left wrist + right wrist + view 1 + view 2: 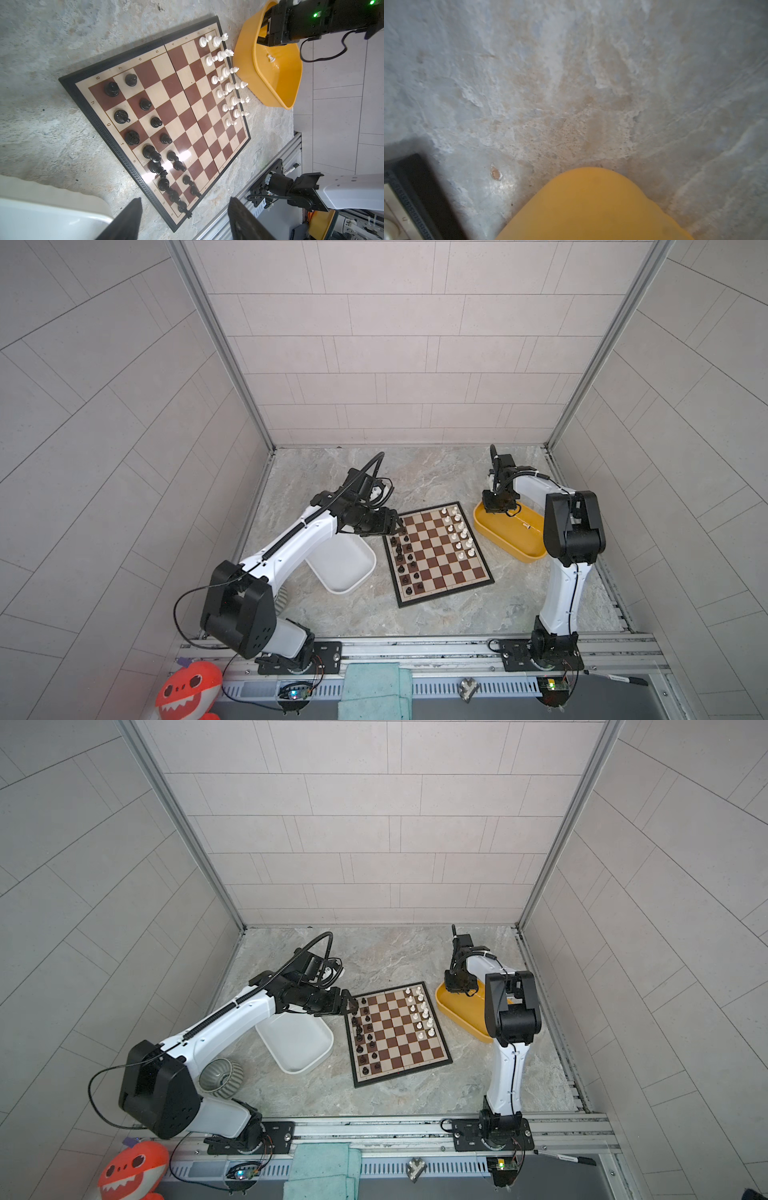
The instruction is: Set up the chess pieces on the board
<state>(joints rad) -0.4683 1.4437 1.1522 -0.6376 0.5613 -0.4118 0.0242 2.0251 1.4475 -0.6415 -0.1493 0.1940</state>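
Lying flat on the grey marbled worktop (415, 472), the board (434, 558) is sitting near the middle, turned slightly off square. Pale tiled walls (395, 344) are closing the booth in on three sides. An aluminium rail (415, 649) is running along the near edge, carrying both arm bases.

Black chess pieces (402, 556) are standing in two files along the board's left side. White chess pieces (460, 531) are standing in two files along the right side, filling the far part only (the near right squares are showing bare). The centre files are lying open.

Edges: a white tub (345, 568) is sitting just beside the board's left rim, partly under the left arm. A yellow tub (511, 535) is sitting just beside the far right corner; whether it is touching cannot be told. A lone white piece (270, 58) is lying inside it. A ribbed grey bowl (220, 1077) is sitting near the left arm's base.

Left pincer (185, 201) is hovering over the board's far left corner, above the black files, jaws spread with nothing between them. Right pincer (496, 508) is dipping into the far end of the yellow tub. Its fingers are hidden, so spread or pressed together cannot be told.

Open room: bare stone is stretching from the board to the back wall, and a strip is lying free between the board's near rim and the rail.
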